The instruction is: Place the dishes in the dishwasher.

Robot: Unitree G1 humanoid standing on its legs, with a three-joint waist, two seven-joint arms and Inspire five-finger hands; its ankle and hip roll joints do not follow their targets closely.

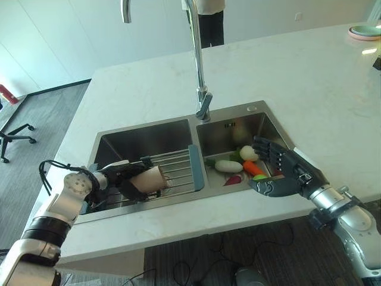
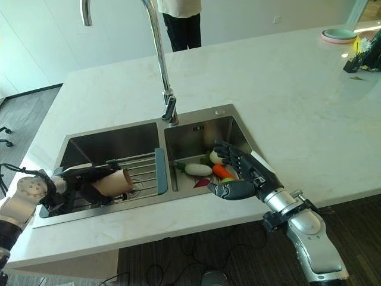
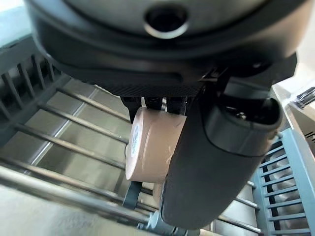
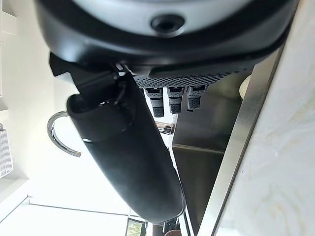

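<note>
My left hand (image 1: pixel 128 179) is open around a tan cup (image 1: pixel 152 179), lying on its side over the wire rack (image 1: pixel 178 170) that spans the left sink basin (image 1: pixel 143 140). In the left wrist view the cup (image 3: pixel 150 145) sits between thumb and fingers above the rack bars. My right hand (image 1: pixel 280 170) is open over the front right corner of the right basin (image 1: pixel 250 128), holding nothing. Toy vegetables lie in that basin: a white radish (image 1: pixel 228 166), a carrot (image 1: pixel 253 168) and a white bulb (image 1: pixel 249 153).
A tall chrome faucet (image 1: pixel 199 71) rises behind the sink divider. Plates (image 1: pixel 365 31) sit at the counter's far right. A person (image 1: pixel 208 21) stands beyond the island. An office chair base (image 1: pixel 15 137) is on the floor at the left.
</note>
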